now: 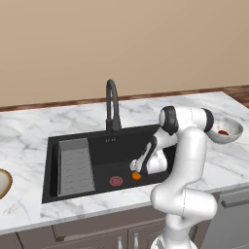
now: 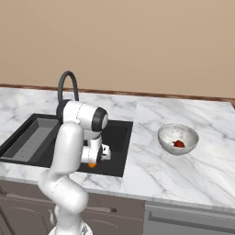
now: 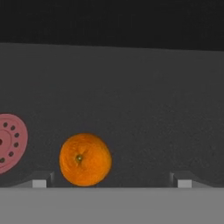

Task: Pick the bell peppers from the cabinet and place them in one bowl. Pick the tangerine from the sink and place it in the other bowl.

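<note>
marble worktop (image 1: pixel 29 136) w/ black sink (image 1: pixel 97 148) | tangerine (image 3: pixel 85 159) on sink floor, beside drain (image 3: pixel 11 143) | hand (image 3: pixel 111 181) fingers apart, off-centre of tangerine | step: tangerine pick | next: centre, lower, close

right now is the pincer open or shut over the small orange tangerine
Open. In the hand view the pincer has its two light grey tips spread wide, and the small orange tangerine lies ungripped between them, nearer one tip.

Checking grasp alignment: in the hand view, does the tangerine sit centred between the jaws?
No, the tangerine lies off-centre on the sink floor, close to one fingertip.
</note>
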{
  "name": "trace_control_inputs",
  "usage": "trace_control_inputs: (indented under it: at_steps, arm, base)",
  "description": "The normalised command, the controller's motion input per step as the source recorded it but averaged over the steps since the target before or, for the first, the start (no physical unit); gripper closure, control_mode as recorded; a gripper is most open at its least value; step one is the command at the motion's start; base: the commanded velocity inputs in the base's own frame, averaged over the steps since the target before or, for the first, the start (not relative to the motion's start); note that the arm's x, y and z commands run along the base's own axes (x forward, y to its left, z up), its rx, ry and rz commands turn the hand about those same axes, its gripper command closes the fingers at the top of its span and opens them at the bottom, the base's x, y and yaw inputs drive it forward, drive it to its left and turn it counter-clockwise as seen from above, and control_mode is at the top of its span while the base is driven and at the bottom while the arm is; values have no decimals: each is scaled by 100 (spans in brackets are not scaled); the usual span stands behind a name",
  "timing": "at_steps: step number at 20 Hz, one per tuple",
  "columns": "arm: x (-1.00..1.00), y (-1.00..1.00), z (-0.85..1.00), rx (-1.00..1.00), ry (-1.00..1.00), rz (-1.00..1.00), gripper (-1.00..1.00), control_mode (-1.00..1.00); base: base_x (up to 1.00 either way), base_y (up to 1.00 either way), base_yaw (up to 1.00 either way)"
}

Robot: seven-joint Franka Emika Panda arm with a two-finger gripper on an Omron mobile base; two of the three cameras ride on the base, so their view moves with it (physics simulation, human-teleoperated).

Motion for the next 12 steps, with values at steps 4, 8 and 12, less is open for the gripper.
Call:
trace_control_inputs:
  at_steps: [4,8,12]
  arm:
    - [-1,16,0,0,0,0,-100,-100]
    - [0,20,0,0,0,0,-100,-100]
    - [-4,9,0,0,0,0,-100,-100]
  base:
    - [0,0,0]
    - [0,0,0]
    - [0,0,0]
